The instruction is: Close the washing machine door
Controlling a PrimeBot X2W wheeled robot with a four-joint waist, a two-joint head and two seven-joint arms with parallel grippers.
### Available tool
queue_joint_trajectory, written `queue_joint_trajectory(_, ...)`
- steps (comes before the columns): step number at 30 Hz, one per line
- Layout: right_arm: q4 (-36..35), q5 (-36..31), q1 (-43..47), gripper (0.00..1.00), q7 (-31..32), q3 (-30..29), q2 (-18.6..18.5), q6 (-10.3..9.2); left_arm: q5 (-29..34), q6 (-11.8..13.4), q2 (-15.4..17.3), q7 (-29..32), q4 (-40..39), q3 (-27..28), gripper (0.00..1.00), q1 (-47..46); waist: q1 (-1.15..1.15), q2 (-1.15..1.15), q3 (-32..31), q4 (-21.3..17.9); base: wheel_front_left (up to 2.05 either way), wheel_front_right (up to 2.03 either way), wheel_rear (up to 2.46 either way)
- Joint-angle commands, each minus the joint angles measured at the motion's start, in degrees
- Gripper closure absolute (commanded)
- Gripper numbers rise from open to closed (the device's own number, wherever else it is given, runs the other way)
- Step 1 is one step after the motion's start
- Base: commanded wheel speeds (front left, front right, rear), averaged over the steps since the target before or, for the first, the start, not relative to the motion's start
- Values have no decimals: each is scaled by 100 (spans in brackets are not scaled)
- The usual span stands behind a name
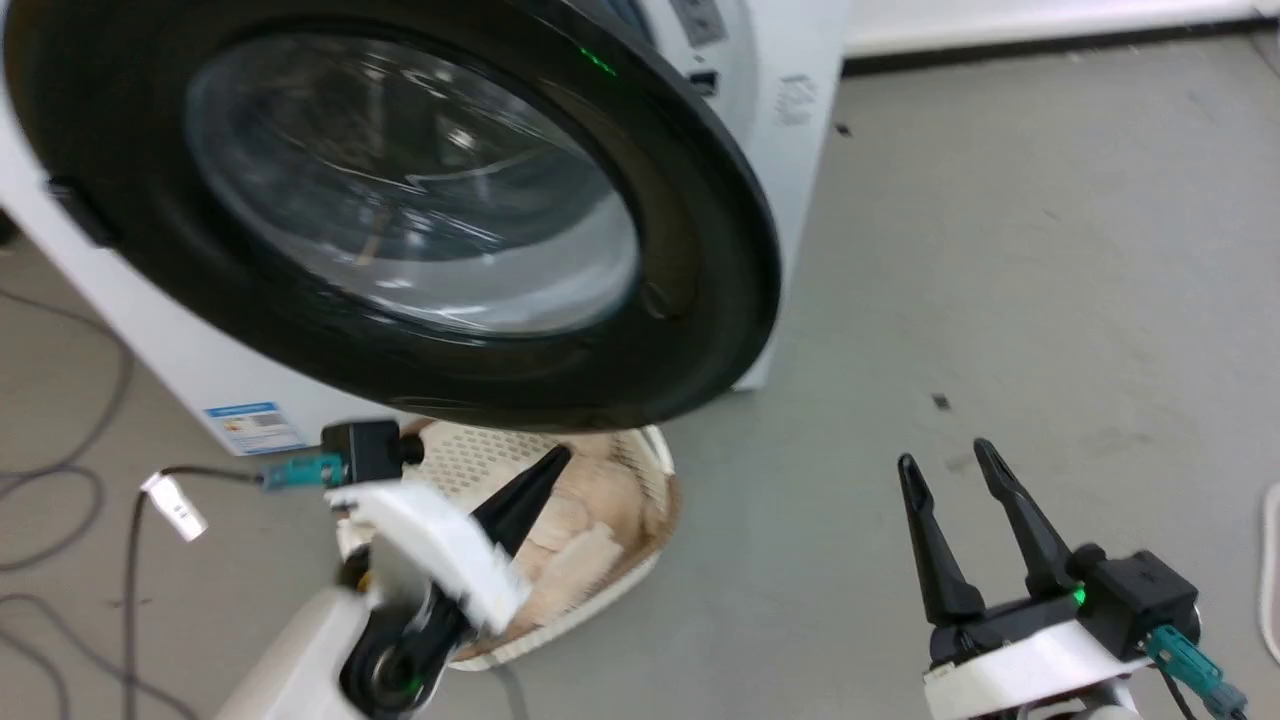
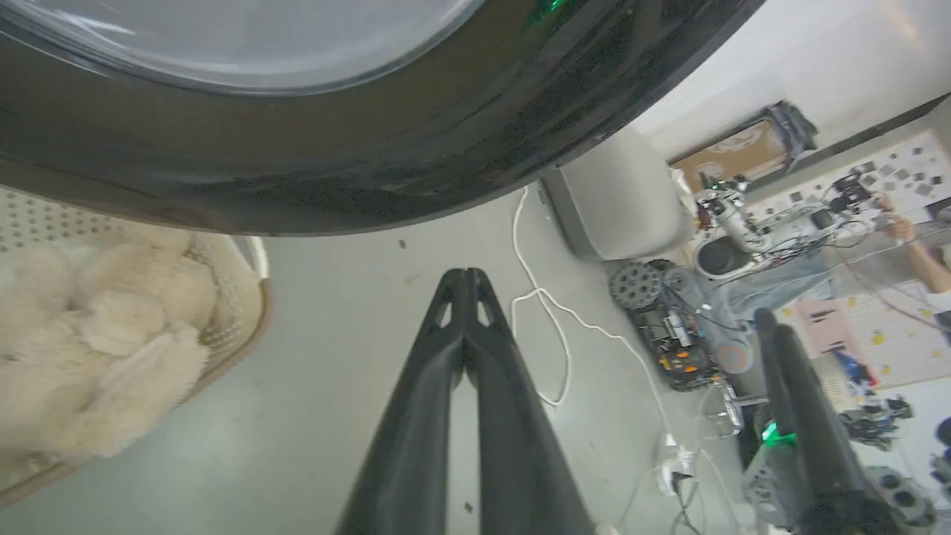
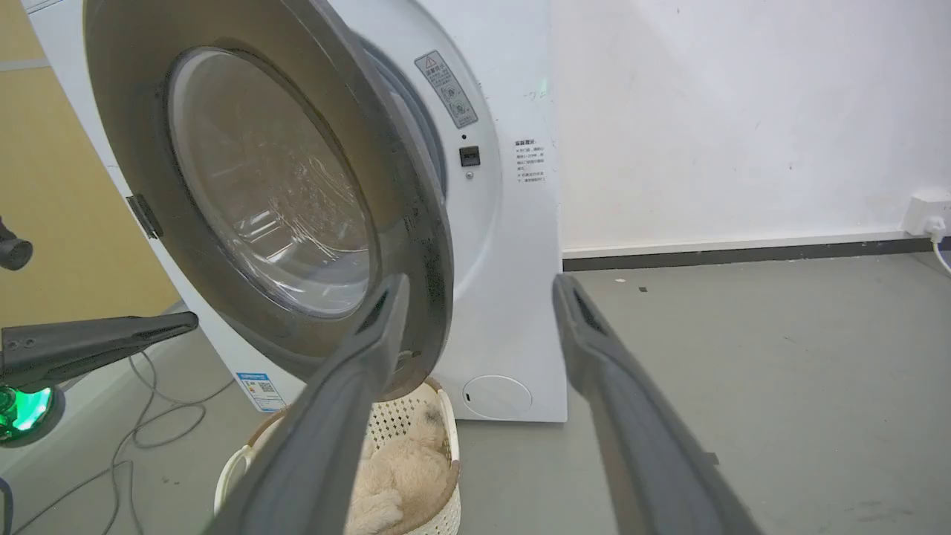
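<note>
On the washing machine [image 3: 513,297], the washing machine door [image 1: 400,200] hung half-open: stiff, hinged, probably best pushed at its black rim, not the slick glass. Just below it the left gripper [image 2: 464,276] was pinched closed, empty; the right gripper [image 1: 945,455] gaped.

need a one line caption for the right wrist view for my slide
Open right gripper faces the half-open washing machine door, with a cream laundry basket below it.

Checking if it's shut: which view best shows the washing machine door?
Right wrist view: the washing machine door appears nearly whole, ajar from the washing machine. Head view crops its top; left wrist view catches its lower rim.
</note>
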Motion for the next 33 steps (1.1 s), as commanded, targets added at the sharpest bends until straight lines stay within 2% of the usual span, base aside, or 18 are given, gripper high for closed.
queue_joint_trajectory(1,10,22,85,0,-26,-4,-50,3,314,-24,194,-225,-125,-146,100,139,0,0,-265,299,0,0,0)
queue_joint_trajectory(3,-1,43,136,0,-26,-23,-91,3,855,-25,506,-671,-302,-372,100,260,0,0,-358,466,0,0,0)
queue_joint_trajectory(6,-25,60,186,0,-26,-18,-133,3,1521,14,804,-1453,-367,-378,100,388,0,0,-456,681,0,0,0)
queue_joint_trajectory(10,-55,82,240,0,-26,23,-169,3,2153,418,946,-2251,-464,-137,100,557,0,0,-562,924,0,0,0)
queue_joint_trajectory(13,-67,83,251,0,-26,91,-198,3,2492,764,900,-2406,-704,261,100,779,0,0,-618,1043,0,0,0)
queue_joint_trajectory(15,-79,87,270,0,-26,117,-225,3,2729,916,752,-2420,-1027,649,100,973,0,0,-646,1113,0,0,0)
queue_joint_trajectory(19,-56,94,327,0,-26,180,-296,3,3189,946,404,-2423,-1462,1114,100,1581,0,0,-706,1202,0,0,0)
queue_joint_trajectory(20,-51,96,336,0,-26,204,-309,3,3338,945,352,-2423,-1515,1161,20,1706,0,0,-717,1217,0,0,0)
queue_joint_trajectory(21,-47,98,342,0,-26,229,-324,3,3467,946,279,-2424,-1558,1211,0,1828,0,0,-726,1232,0,0,0)
queue_joint_trajectory(28,-15,96,358,0,-26,354,-453,3,4150,838,-212,-2424,-1690,1460,0,2425,0,0,-728,1354,0,0,0)
queue_joint_trajectory(33,-12,73,357,0,-26,394,-497,3,4496,758,-427,-2425,-1765,1536,0,2532,0,0,-629,1470,0,0,0)
